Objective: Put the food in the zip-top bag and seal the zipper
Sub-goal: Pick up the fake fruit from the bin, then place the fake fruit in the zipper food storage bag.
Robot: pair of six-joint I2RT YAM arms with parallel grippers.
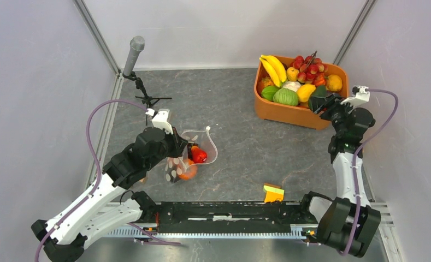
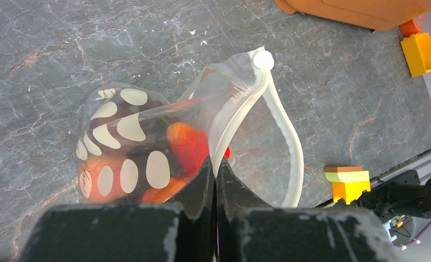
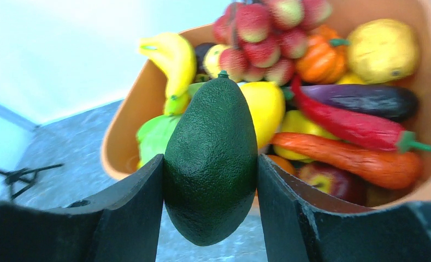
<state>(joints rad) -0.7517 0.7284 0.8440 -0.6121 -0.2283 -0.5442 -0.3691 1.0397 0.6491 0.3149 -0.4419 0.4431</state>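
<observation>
The clear dotted zip-top bag (image 1: 188, 158) lies left of centre with its mouth open; red, orange and dark food shows inside it (image 2: 188, 144). Its white zipper strip (image 2: 281, 128) curves round the open mouth. My left gripper (image 2: 215, 166) is shut on the near zipper edge of the bag and also shows in the top view (image 1: 181, 148). My right gripper (image 3: 210, 180) is shut on a dark green avocado (image 3: 212, 158), held at the front right of the orange tub (image 1: 318, 101). The avocado's far tip points at the tub.
The orange tub (image 1: 289, 114) at the back right holds bananas, red berries, a yellow lemon, a carrot, a red chilli, an aubergine and more. A yellow-green-orange block (image 1: 273, 192) lies near the front rail. A microphone stand (image 1: 139, 82) stands at the back left.
</observation>
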